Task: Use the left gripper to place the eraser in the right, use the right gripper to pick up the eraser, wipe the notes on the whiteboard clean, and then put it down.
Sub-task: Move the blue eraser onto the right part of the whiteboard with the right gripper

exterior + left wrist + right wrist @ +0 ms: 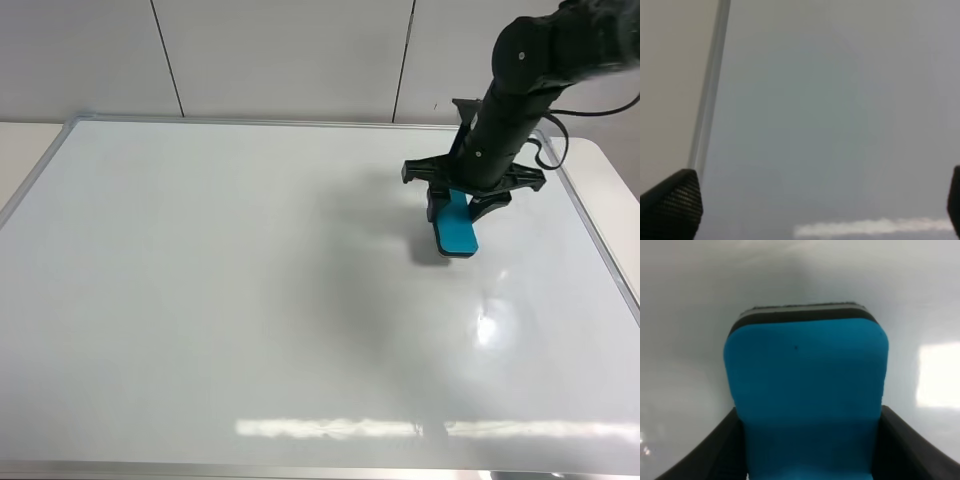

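The whiteboard (pixel 250 300) fills the exterior high view, white with a thin silver frame. No red notes show on it. My right gripper (pixel 455 205) is shut on the teal-blue eraser (pixel 457 230) and holds it against the board at the right rear. In the right wrist view the eraser (pixel 805 400) sits between the two black fingers (pixel 715 450), its dark felt edge on the far side. My left gripper (pixel 810 210) is out of the exterior view; its wrist view shows two black fingertips (pixel 672 205) far apart and empty over the board beside its frame edge (pixel 710 85).
A pale table (pixel 615 190) shows past the board's right and left edges. A panelled white wall (pixel 280 55) stands behind the board. Bright light reflections lie on the board near its front edge (pixel 340 428).
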Available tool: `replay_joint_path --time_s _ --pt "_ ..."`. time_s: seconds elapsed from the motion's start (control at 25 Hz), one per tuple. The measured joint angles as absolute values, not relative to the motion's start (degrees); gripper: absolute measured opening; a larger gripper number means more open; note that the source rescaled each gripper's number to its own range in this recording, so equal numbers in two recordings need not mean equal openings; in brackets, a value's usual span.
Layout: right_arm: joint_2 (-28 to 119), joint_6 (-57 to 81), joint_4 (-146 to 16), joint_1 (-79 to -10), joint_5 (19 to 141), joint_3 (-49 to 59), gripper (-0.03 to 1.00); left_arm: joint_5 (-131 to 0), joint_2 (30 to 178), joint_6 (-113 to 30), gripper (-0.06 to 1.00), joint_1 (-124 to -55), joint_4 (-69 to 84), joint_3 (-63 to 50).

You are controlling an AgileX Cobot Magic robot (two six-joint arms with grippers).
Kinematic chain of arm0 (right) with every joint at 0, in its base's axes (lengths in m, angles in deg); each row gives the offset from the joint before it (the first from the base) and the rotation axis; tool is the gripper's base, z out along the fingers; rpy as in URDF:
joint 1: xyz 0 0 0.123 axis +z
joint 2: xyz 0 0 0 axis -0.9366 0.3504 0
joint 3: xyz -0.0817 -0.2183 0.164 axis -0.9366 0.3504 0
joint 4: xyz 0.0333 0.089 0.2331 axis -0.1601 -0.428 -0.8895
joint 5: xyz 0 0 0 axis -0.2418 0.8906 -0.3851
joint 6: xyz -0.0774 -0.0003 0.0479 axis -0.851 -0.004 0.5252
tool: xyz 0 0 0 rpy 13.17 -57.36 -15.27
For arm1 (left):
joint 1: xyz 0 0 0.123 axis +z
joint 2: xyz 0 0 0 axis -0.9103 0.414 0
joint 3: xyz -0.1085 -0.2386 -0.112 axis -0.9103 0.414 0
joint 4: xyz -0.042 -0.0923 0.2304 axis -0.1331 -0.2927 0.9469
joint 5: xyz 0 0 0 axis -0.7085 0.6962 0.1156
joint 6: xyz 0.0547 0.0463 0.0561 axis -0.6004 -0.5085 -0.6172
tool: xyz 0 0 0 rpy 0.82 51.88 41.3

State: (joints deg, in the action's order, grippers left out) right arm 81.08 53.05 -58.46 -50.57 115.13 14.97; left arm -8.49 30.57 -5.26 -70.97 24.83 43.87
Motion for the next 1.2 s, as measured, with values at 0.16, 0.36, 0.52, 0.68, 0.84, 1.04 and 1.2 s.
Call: replay_joint_path --time_s 0.16,0.36,0.52,0.68,0.84,1.04,1.2 --pt "73.37 55.14 -58.52 -50.57 108.73 25.56 0.00 -8.49 30.57 -5.26 1.00 -70.97 24.83 43.87" --pt "67.85 59.96 -57.42 -51.07 104.90 35.04 0.00 -8.49 30.57 -5.26 1.00 -70.97 24.83 43.87" --pt "67.39 61.64 -57.42 -51.08 104.37 39.87 0.00 -8.49 30.57 -5.26 1.00 -70.97 24.83 43.87" --pt "67.39 61.82 -57.42 -50.97 104.61 42.71 0.00 -8.49 30.57 -5.26 1.00 -70.97 24.83 43.87" --pt "67.34 61.27 -58.69 -50.90 106.52 42.82 0.00 -8.55 30.57 -5.26 1.00 -70.97 24.83 43.87" --pt "67.34 59.19 -58.99 -50.79 107.10 42.84 0.00 -8.55 30.57 -5.26 1.00 -70.97 24.83 43.87" --pt "67.34 58.88 -58.93 -49.53 106.24 42.84 0.00 -8.55 30.57 -5.26 1.00 -70.97 24.83 43.87"
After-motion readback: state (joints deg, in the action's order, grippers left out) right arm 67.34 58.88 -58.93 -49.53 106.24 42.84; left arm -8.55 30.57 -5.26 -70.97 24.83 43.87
